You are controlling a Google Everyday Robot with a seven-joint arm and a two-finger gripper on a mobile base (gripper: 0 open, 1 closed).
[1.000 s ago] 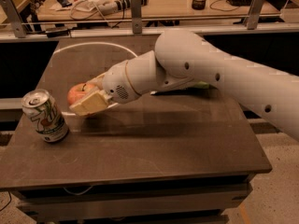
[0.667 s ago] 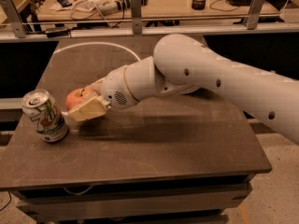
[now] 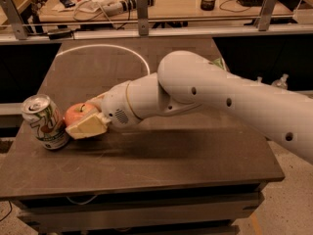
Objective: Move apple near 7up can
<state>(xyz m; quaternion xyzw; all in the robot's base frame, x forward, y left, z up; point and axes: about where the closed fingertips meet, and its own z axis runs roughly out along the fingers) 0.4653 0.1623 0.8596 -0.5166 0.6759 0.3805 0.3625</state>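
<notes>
A dark brown flat-topped table (image 3: 195, 151) carries everything. The big white robot arm (image 3: 220, 92) reaches across it to the left. Near the left edge stands the upright white-and-green 7up can (image 3: 44, 121). Just beside it, on its right, is the small round red-orange apple (image 3: 77, 112), clasped in the cream-fingered gripper (image 3: 82, 119).

One high, near camera, right of the fingers (image 3: 88, 126), looks down across the table (image 3: 195, 151) toward the desk (image 3: 186, 1); the gripper (image 3: 82, 117), clasping the apple (image 3: 77, 112), sits left.
</notes>
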